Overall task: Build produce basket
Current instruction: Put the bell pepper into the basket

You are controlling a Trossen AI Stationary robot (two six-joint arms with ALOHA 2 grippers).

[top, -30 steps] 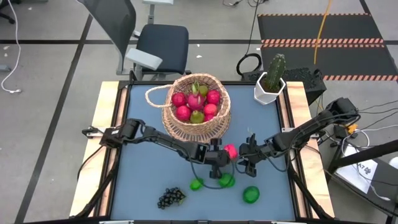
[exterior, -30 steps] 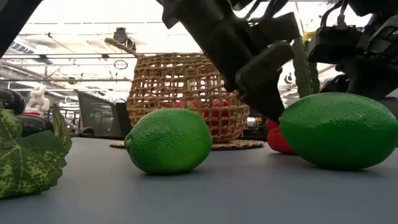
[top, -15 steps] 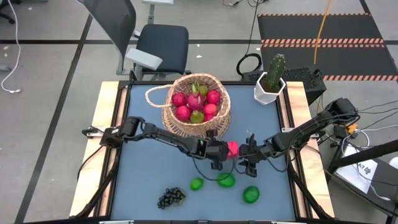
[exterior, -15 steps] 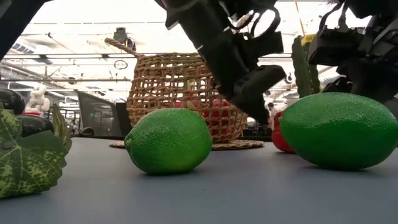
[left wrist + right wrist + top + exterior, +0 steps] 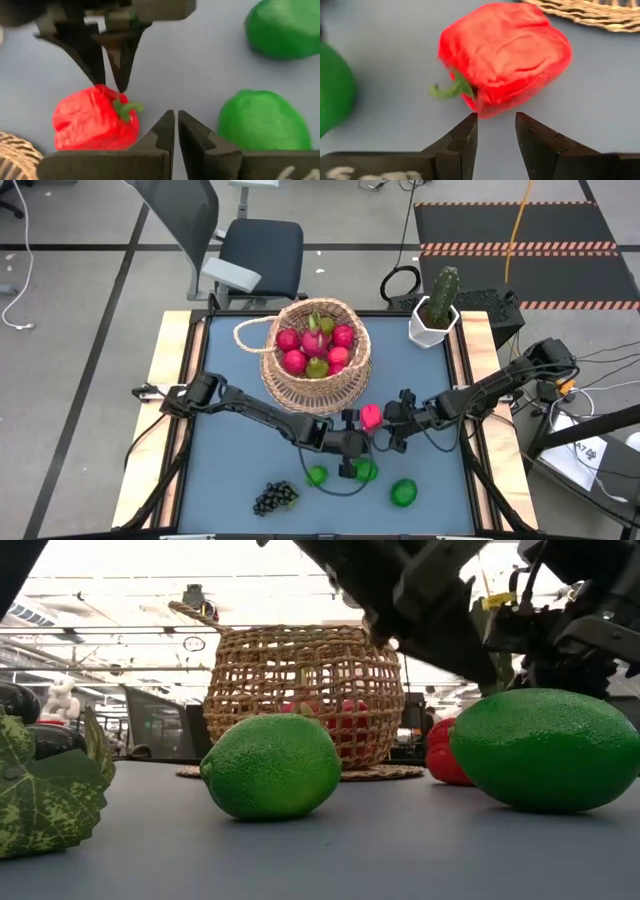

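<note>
The wicker basket point(image 5: 315, 352) stands at the table's far middle and holds red apples, a pink dragon fruit and green fruit. A red pepper point(image 5: 371, 417) lies on its side on the table just right of the basket's near side. My right gripper point(image 5: 494, 122) is open. Its fingertips stand just short of the pepper point(image 5: 506, 55), one on either side of its near edge. My left gripper point(image 5: 175, 122) is shut and empty, raised above the table near the pepper point(image 5: 95, 119) and beside a lime point(image 5: 260, 125).
Three limes point(image 5: 316, 476) point(image 5: 364, 471) point(image 5: 403, 493) and a dark grape bunch point(image 5: 275, 498) lie near the table's front edge. A white pot with a cactus point(image 5: 432, 315) stands at the far right corner. Bare table shows at the left.
My left gripper has risen from beside the pepper and drawn back a little toward the table's near edge. My right gripper has edged forward toward the pepper. The pepper has shifted slightly on the table.
</note>
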